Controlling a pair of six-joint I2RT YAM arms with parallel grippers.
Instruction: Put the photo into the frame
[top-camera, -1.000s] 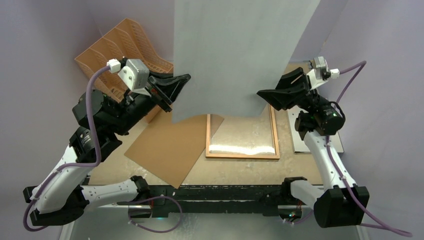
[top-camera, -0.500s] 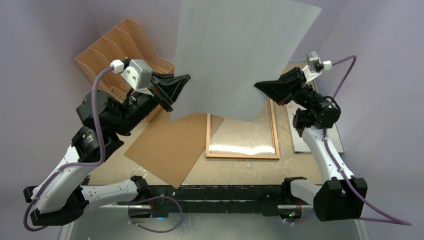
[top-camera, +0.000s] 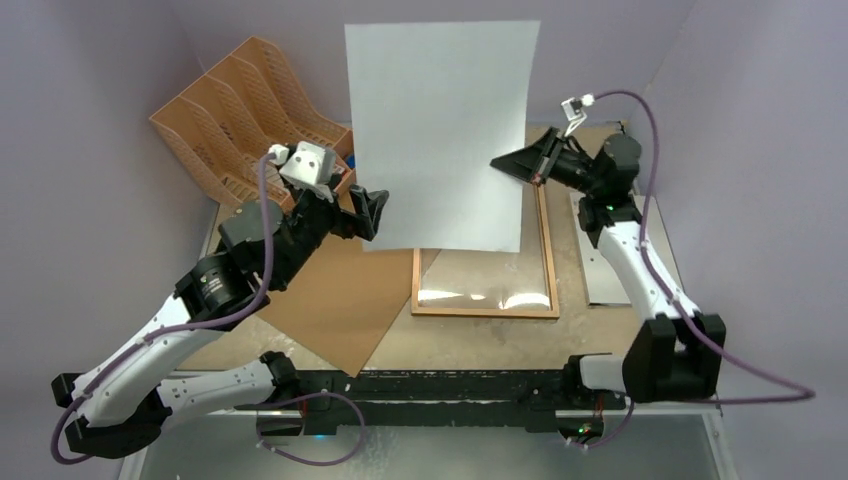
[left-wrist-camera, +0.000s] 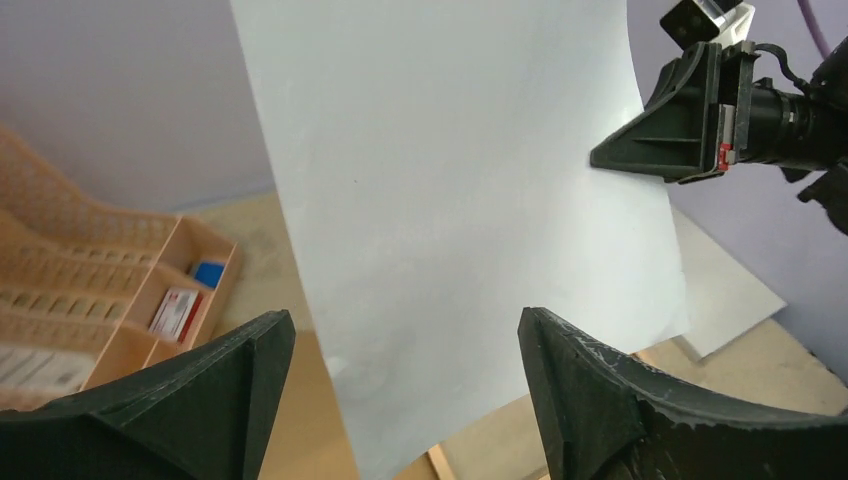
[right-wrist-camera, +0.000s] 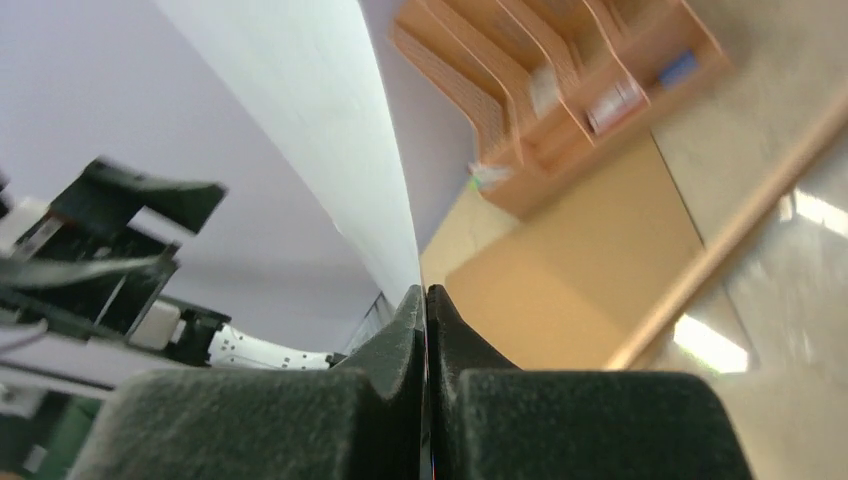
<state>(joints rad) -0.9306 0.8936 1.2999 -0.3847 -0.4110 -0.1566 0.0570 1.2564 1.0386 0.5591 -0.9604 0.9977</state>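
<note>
The pale wooden table (top-camera: 470, 340) carries everything, and above it the photo (top-camera: 440, 130) is the biggest thing in sight: it hangs upright in the air with its plain white back toward the overhead camera. Its lower edge sits over the far part of the frame (top-camera: 485, 313) without lying in it. To the left, the brown fibreboard backing panel (top-camera: 330, 300) lies flat at an angle, its right corner running under the frame's left rail. The frame itself lies flat near the middle of the table, its glazing catching bright reflections. The orange-tan file rack (top-camera: 225, 110) stands at the far left corner. A pale grey sheet (top-camera: 600, 285) rests flat just beside the frame on the right, partly under the right arm. The right gripper (top-camera: 497, 164) has its fingers pressed together on the photo's right edge, pinching the paper and carrying it alone. The left gripper (top-camera: 372, 215) is by the photo's lower left corner with its fingers spread wide; from its wrist camera the sheet hangs beyond the gap between them, touching neither. In the rack's low tray sit a small blue item (left-wrist-camera: 208, 272) and a small red-and-white one (left-wrist-camera: 178, 312).
</note>
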